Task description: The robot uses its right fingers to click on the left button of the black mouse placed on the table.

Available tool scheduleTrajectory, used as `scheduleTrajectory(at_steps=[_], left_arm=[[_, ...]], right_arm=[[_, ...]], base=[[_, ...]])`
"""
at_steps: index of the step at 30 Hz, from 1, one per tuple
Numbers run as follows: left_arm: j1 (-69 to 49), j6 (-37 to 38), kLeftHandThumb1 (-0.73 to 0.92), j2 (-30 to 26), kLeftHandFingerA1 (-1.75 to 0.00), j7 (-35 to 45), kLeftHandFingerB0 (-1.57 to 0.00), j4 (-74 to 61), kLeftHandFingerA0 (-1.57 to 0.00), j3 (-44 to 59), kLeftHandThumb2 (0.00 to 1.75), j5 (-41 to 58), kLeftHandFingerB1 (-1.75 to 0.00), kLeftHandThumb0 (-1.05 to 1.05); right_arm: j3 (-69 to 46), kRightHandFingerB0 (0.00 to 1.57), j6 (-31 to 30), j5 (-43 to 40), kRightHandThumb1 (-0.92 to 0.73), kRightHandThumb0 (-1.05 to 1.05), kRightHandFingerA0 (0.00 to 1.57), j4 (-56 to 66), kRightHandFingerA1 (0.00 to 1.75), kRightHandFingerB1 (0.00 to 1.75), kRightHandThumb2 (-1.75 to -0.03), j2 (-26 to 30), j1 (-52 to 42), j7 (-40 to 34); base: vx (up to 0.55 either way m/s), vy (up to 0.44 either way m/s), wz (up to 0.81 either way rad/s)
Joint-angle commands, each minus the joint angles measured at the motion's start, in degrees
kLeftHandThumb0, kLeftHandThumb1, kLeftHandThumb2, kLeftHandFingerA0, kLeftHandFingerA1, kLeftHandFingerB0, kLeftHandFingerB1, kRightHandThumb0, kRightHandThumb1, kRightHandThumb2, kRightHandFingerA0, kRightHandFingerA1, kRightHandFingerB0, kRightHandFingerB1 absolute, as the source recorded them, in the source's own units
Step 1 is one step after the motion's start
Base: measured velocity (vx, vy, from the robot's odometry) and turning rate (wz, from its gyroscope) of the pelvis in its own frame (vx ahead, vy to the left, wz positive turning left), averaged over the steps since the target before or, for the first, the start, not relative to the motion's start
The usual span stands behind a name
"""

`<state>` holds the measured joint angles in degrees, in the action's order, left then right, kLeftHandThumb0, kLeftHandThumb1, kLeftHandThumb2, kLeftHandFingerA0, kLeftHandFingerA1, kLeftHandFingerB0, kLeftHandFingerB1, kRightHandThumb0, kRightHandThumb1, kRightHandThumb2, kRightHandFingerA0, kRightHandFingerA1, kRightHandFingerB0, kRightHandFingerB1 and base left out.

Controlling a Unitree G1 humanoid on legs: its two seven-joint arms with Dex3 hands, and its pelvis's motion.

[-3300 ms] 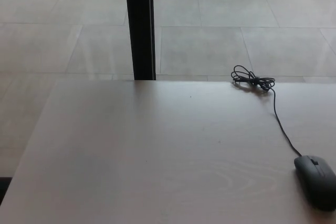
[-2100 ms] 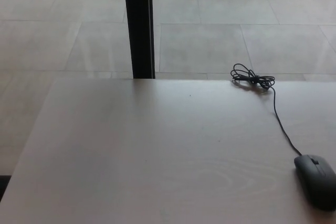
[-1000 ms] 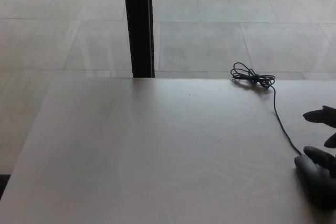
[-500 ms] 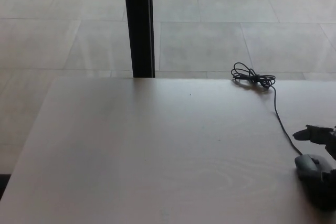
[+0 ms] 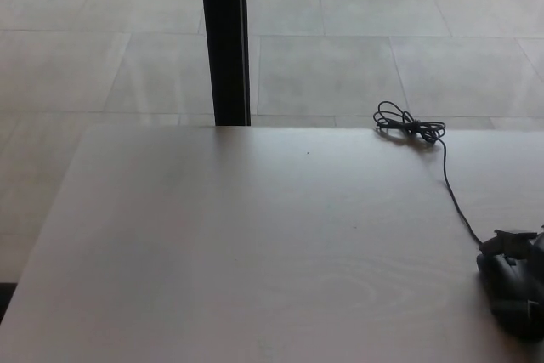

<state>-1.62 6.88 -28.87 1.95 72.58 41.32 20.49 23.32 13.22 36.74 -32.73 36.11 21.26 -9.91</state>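
One black mouse point(image 5: 508, 305) is seen on the surface point(image 5: 255, 252), beneath the right hand point(image 5: 520, 248); whether its fingers are spread cannot be told. One coiled cable point(image 5: 410, 129) lies beyond.

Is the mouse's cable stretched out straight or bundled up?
Partly bundled: the cable runs loose from the black mouse, ending in a tied coil at the table's far edge.

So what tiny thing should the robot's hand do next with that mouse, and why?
Probably press a fingertip gently down. The black right hand lies over the front of the black corded mouse near the pale wooden table edge, where the buttons are. Whether it touches the left button is too dark to tell.
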Motion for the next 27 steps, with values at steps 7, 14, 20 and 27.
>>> scheduleTrajectory(at_steps=[7,14,20,27], left_arm=[[-0.2,2.1,0.79,-1.2,-0.56,-0.3,-0.57,-0.1,-0.71,-1.1,0.63,0.0,-0.48,-0.79],[0.2,1.2,0.78,-0.9,-0.56,0.2,-0.56,0.3,-0.71,0.5,0.63,2.0,-0.46,-0.78],[0.2,1.4,0.78,-0.8,-0.56,0.3,-0.56,0.4,-0.7,0.7,0.64,2.4,-0.47,-0.77],[0.5,0.9,0.78,-1.0,-0.56,-0.1,-0.58,0.3,-0.74,0.6,0.64,2.3,-0.47,-0.76]], right_arm=[[-2.1,0.45,2.2,0.9,-0.79,-0.68,0.37,-2.4,0.47,0.38,-0.66,0.1,2.0,-0.1],[-2.1,0.38,1.5,0.6,-0.69,-0.68,0.29,-1.9,0.55,0.53,-1.06,-1.0,0.4,0.8],[-2.8,0.45,1.3,0.9,-0.8,-0.64,0.38,-1.7,0.46,0.37,-0.65,-1.2,-0.8,-0.1],[-2.1,0.45,3.8,3.4,-0.84,-0.64,0.42,-5.3,0.46,0.38,-0.65,0.9,-0.8,-3.2]], base=[[0.0,0.0,0.0],[0.0,0.0,0.0],[0.0,0.0,0.0],[0.0,0.0,0.0]])
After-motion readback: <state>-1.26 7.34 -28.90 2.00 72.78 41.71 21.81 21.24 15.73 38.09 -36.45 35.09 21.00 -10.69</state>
